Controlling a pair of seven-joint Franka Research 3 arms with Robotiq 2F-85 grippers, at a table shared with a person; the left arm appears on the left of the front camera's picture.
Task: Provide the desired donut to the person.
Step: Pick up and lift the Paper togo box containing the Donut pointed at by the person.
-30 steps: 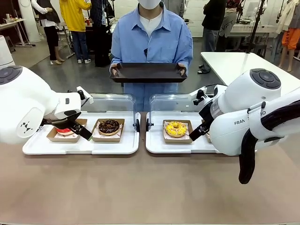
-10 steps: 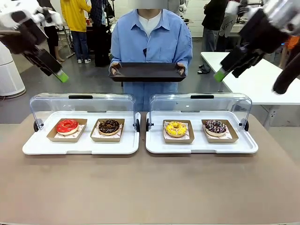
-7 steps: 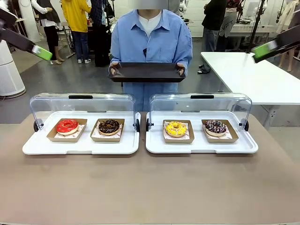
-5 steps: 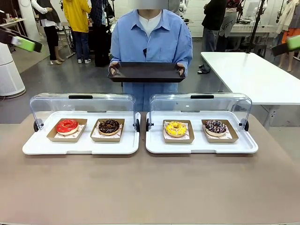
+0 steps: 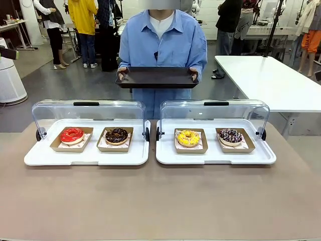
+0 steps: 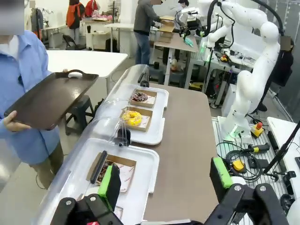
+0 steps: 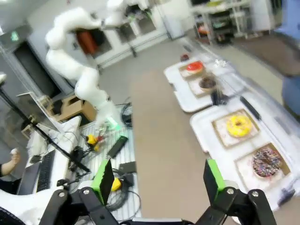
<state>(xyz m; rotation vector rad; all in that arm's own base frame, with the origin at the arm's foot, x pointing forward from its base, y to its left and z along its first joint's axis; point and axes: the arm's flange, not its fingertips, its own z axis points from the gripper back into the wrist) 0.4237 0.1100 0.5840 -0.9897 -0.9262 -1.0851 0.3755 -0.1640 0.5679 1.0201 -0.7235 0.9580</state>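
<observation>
bright, even light from overhead fills the room. the table (image 5: pixel 160 201) shows only faint, soft shadows along the near edges of the trays (image 5: pixel 85 159). the clear lids (image 5: pixel 88 108) catch pale streaks of glare on their curved tops. from the front everything looks sharp. the left wrist view is crisp too, though its wide lens bends straight lines near the borders. the right wrist view is smeared with motion blur: the donuts (image 7: pixel 239 125) and the floor are soft, and the right gripper (image 7: pixel 158 180) at the bottom edge looks sharper.
</observation>
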